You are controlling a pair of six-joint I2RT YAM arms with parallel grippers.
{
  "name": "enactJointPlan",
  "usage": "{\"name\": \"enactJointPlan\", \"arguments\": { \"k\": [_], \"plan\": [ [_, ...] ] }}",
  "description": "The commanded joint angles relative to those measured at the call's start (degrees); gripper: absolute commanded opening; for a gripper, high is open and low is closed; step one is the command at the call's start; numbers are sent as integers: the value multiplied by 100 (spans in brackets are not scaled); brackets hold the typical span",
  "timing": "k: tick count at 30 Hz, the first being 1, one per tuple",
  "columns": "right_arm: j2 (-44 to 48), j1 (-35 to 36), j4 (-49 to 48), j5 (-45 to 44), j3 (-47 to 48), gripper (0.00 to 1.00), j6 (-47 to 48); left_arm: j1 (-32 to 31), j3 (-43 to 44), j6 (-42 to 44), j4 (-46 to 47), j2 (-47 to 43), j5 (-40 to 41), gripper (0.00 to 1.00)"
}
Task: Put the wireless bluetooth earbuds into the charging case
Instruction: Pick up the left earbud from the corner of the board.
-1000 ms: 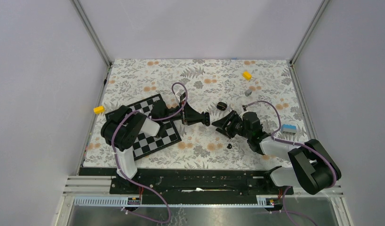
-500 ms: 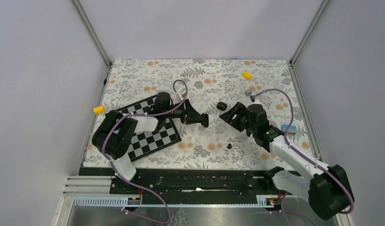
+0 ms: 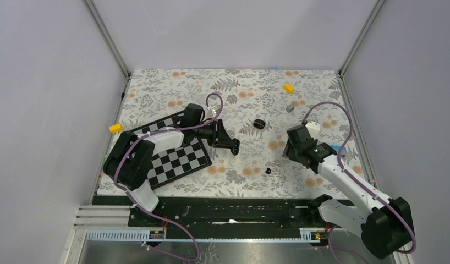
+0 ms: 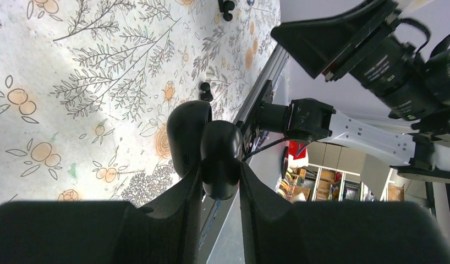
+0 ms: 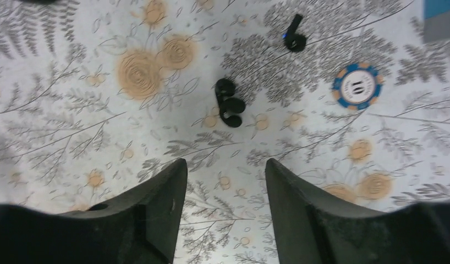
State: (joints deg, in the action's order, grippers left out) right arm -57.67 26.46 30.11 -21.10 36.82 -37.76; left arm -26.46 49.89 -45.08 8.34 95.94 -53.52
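Right arm (image 3: 344, 176) has swung away from left gripper (image 4: 220, 173), now well right of checkered board (image 3: 179, 159); likely off to fetch bud (case waits, none loaded yet).
Right gripper (image 5: 225, 165) gapes wide, empty, over two earbuds (image 5: 229, 105) on cloth, well right of board.
Left gripper clamped on charging case (image 4: 218, 157), just right of board.
Pale walls (image 3: 47, 110); floral cloth (image 3: 239, 88); yellow block (image 3: 116, 128) just left of board; blue chip (image 5: 357, 85) far right of board.

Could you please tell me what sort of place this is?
Probably a robotics lab test cell: white panels in an aluminium frame enclose a floral-covered table strewn with odd props, like a chessboard and poker chip.
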Motion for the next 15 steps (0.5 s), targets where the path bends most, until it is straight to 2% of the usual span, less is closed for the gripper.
{"name": "enactJointPlan", "arguments": {
  "k": [1,5,7,15],
  "plan": [
    [-676,-125,419,-717,703,56,568,0,311,342,-90,14,-176,0],
    [-1265,-283,57,-343,922,32,804,-2,339,326,-78,17,-167,0],
    [-1511,-323,-72,-228,1034,25,870,-8,308,329,-71,-3,-146,0],
    [-2287,-413,-228,15,1105,22,1014,-6,214,290,12,30,-169,0]
  ]
}}
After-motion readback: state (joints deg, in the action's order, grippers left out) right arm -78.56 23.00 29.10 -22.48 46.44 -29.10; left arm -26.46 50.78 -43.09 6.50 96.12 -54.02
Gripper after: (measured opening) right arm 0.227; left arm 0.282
